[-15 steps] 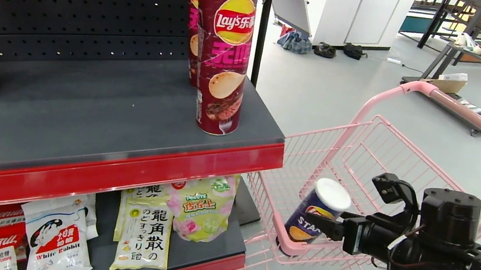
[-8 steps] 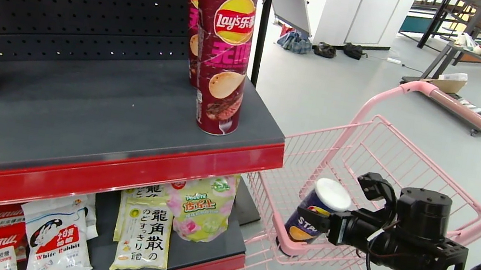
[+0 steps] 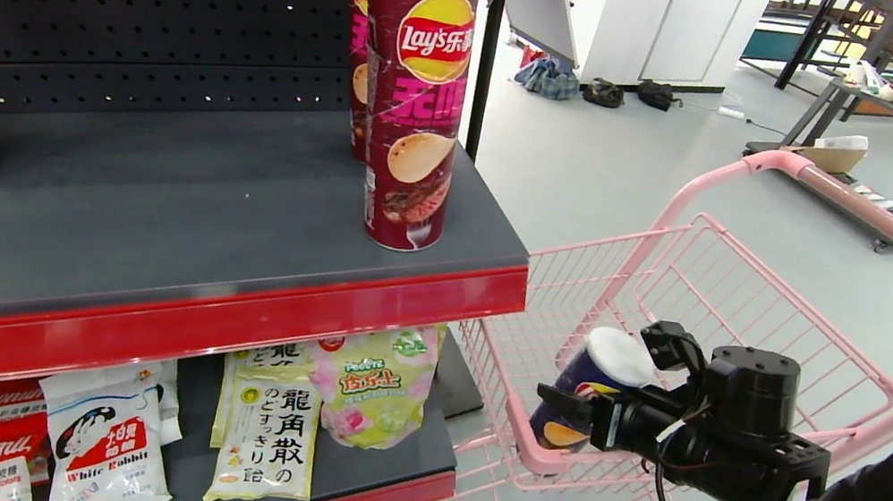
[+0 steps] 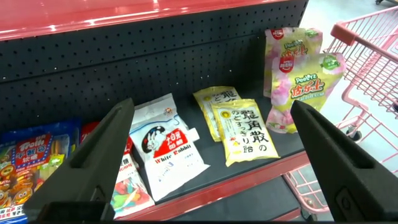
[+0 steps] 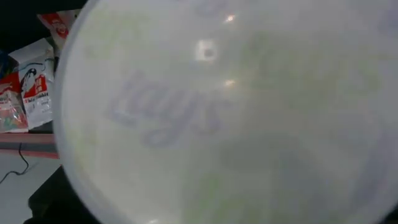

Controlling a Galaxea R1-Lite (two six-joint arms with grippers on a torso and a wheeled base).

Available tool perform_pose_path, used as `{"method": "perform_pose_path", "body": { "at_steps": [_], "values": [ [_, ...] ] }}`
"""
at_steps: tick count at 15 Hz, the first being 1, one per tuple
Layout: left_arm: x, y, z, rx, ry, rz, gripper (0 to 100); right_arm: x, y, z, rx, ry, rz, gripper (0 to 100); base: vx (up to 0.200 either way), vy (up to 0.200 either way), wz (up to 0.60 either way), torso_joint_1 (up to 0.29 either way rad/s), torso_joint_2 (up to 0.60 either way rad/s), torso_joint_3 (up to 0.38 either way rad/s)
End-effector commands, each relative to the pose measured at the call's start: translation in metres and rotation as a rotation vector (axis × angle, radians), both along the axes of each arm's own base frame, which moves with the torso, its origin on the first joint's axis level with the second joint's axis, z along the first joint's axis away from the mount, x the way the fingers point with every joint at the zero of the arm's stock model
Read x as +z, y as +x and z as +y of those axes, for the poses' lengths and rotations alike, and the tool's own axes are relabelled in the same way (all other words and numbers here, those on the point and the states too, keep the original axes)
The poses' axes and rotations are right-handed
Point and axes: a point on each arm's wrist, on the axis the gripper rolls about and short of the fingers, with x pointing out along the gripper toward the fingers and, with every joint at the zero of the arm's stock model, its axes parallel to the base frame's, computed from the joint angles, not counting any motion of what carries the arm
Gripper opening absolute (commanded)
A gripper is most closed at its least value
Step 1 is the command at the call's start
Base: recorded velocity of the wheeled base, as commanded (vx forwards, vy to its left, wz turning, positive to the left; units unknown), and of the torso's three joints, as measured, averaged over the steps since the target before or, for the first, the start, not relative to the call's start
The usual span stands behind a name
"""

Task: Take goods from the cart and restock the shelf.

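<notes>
The blue chip can [image 3: 581, 377], leaning in a corner of the cart [image 3: 612, 239], is found between the spread jaws of the right gripper [image 3: 600, 362], and is judged light, rigid, smooth-walled and dentable, best clasped across its body below the lid.

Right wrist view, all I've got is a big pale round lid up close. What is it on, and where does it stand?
Observer: It caps a blue chip can standing lid-up in the pink cart, in the corner closest to the shelf.
Operator: Where's my right gripper against it?
Observer: The right gripper is at the can's upper part, just under the lid, with the arm stretched in from the cart's handle side.
</notes>
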Motion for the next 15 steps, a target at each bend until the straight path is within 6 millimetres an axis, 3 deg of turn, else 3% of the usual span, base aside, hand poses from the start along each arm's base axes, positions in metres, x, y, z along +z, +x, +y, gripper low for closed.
{"method": "perform_pose_path", "body": {
  "at_steps": [1,6,11,12,13,14,15],
  "values": [
    [0.0,0.0,0.0,0.001,0.0,0.0,100,-0.003,0.001,0.0,-0.001,-0.002,0.007,0,0.0,0.0,0.0,0.0,0.0,0.0],
    [0.0,0.0,0.0,0.003,0.0,0.0,100,0.006,0.007,0.001,-0.029,0.001,-0.054,0,0.0,0.0,0.0,0.0,0.0,0.0],
    [0.0,0.0,0.0,0.001,0.0,0.0,100,0.106,0.013,-0.008,-0.058,-0.012,-0.366,0,0.0,0.0,0.0,0.0,0.0,0.0],
    [0.0,0.0,0.0,0.001,0.0,0.0,100,0.143,-0.003,-0.017,-0.083,-0.053,-0.404,0,0.0,0.0,0.0,0.0,0.0,0.0],
    [0.0,0.0,0.0,0.003,0.0,0.002,100,0.156,-0.014,-0.021,-0.093,-0.071,-0.401,0,0.0,0.0,0.0,0.0,0.0,0.0],
    [0.0,0.0,0.0,0.001,0.0,0.002,100,0.184,-0.051,-0.034,-0.142,-0.127,-0.407,0,0.0,0.0,0.0,0.0,0.0,0.0],
    [0.0,0.0,0.0,0.001,0.0,0.002,100,0.197,-0.081,-0.043,-0.202,-0.16,-0.412,0,0.0,0.0,0.0,0.0,0.0,0.0]
  ]
}}
